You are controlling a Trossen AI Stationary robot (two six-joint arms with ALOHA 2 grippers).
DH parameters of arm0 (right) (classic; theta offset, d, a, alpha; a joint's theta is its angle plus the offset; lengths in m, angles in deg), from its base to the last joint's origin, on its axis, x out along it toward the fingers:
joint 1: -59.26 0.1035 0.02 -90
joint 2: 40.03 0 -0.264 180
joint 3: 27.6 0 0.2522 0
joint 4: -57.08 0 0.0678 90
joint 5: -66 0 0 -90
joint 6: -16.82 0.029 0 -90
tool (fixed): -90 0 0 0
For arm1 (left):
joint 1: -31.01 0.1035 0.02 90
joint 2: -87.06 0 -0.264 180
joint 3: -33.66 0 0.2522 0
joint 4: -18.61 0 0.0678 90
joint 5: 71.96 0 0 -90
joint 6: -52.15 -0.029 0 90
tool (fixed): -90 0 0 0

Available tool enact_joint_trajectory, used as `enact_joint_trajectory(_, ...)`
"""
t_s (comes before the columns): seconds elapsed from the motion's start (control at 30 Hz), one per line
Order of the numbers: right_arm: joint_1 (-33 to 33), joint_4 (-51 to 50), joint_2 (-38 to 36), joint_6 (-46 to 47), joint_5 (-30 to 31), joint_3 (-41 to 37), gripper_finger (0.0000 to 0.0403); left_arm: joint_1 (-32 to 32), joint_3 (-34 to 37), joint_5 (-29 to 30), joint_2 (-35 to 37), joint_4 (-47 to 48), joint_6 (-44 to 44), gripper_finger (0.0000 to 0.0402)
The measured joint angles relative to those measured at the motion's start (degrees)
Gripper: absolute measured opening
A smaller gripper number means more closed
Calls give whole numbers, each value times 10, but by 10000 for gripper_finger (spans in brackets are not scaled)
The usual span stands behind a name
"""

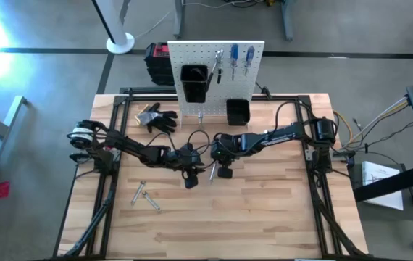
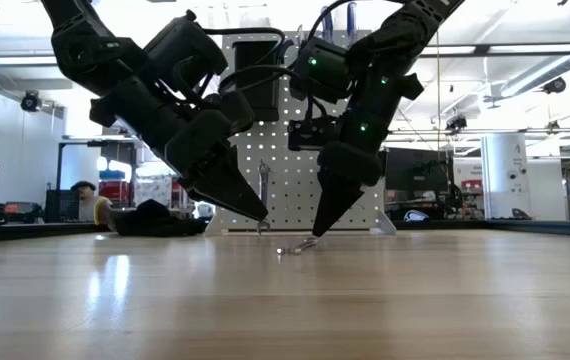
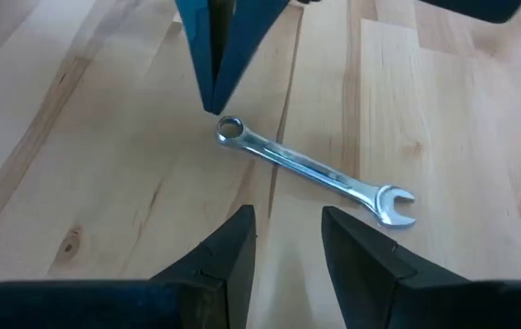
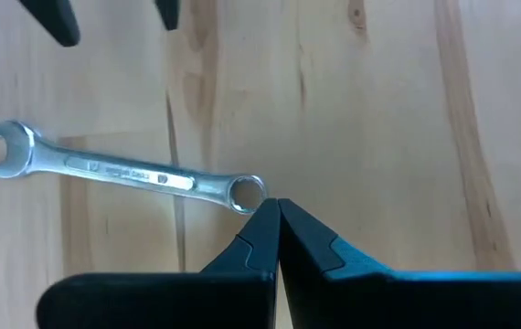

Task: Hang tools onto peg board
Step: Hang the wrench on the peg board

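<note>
Wrench (image 4: 132, 174) on the tabletop (image 1: 264, 210), in front of the peg board (image 1: 214, 72). Right gripper (image 4: 277, 212), fingers pressed together, touches its ring end; left gripper (image 3: 288, 228), fingers spread and empty, hovers just beside its open-jawed end.

Peg board (image 1: 210, 69) stands upright at the table's (image 1: 264, 217) far edge, centre. Two bins hang on it: one (image 1: 194, 83) upper left, one (image 1: 238, 111) lower right. Screwdrivers (image 1: 243, 59) and pliers (image 1: 219, 67) hang upper right on the board. A glove lies on the table left of the board's foot. Mid-table, a wrench (image 3: 315, 170) lies flat between both grippers: left gripper (image 1: 190, 179) on its left, right gripper (image 1: 224, 171) on its right, tip just beside the wrench's ring end. Two more tools (image 1: 145, 196) lie near the left front, well apart from the rest.
</note>
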Motion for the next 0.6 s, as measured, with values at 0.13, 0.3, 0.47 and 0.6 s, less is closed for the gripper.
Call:
enact_joint_trajectory(0.13,0,0,0,-2,0,3,0,0,0,0,0,0,0,117)
enact_joint_trajectory(0.3,4,21,0,-4,-12,6,0,0,0,0,0,0,3,117)
enact_joint_trajectory(0.47,10,33,5,-2,-22,4,0,0,0,-1,0,0,17,119)
enact_joint_trajectory(0.6,9,34,12,-1,-21,0,0,0,0,-11,0,0,22,128)
